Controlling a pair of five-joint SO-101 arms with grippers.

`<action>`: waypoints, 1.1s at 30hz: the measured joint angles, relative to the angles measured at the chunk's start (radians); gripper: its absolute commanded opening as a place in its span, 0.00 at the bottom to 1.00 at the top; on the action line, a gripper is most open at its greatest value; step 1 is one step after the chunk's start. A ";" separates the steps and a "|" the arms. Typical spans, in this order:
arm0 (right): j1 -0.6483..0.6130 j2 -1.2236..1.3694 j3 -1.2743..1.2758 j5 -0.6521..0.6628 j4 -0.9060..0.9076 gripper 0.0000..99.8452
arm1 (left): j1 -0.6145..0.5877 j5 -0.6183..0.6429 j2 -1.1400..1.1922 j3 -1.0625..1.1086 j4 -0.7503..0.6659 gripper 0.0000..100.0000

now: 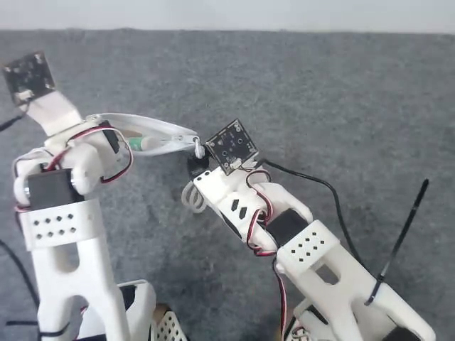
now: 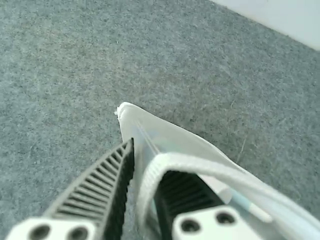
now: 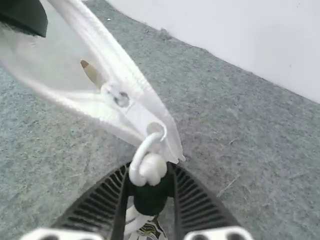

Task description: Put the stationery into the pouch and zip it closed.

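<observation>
White see-through pouch (image 1: 160, 135), left gripper (image 2: 144, 159) clamped on its end — right gripper (image 1: 197, 167) pinching the zip pull (image 3: 151, 167).

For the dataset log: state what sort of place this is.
Probably a bare robot test bench: a grey felt-like table cover, a plain white wall behind, the left gripper holding the pouch, and the right gripper holding its zipper pull.
</observation>
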 measured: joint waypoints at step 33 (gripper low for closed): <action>-0.339 -0.664 0.222 0.313 0.509 0.01 | 0.347 -0.081 -0.003 -0.006 0.120 0.28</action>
